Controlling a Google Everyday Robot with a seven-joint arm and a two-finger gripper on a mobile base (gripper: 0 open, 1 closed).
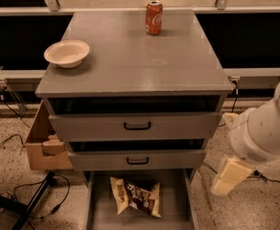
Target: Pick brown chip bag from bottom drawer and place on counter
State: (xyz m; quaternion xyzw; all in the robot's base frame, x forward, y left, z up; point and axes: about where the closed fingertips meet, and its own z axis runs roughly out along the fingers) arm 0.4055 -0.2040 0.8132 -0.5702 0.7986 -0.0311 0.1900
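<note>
Well, start at the left. A brown cardboard box sits on the floor, right against the left side of the grey cabinet. Black cables trail over the speckled floor in front of it.

On top of the cabinet is the flat grey bench. A cream bowl stands upright on it near the left edge. A red soda can stands upright near the back, close to the middle. The bowl and the can are well apart.

Under the bench you see the top drawer and the middle drawer, each with a black handle.

The bottom drawer is pulled out toward you. The brown chip bag lies on its grey floor, a little left of the middle. The bag seems to lie flat and a bit tilted, though it is dim down there.

The white arm comes in from the right edge, beside the cabinet. The cream tool hangs from it over the floor, just right of the open bottom drawer and about level with the middle drawer. It is apart from the bag and is not touching the cabinet. The tool is open. It has hold of nothing you can see.
</note>
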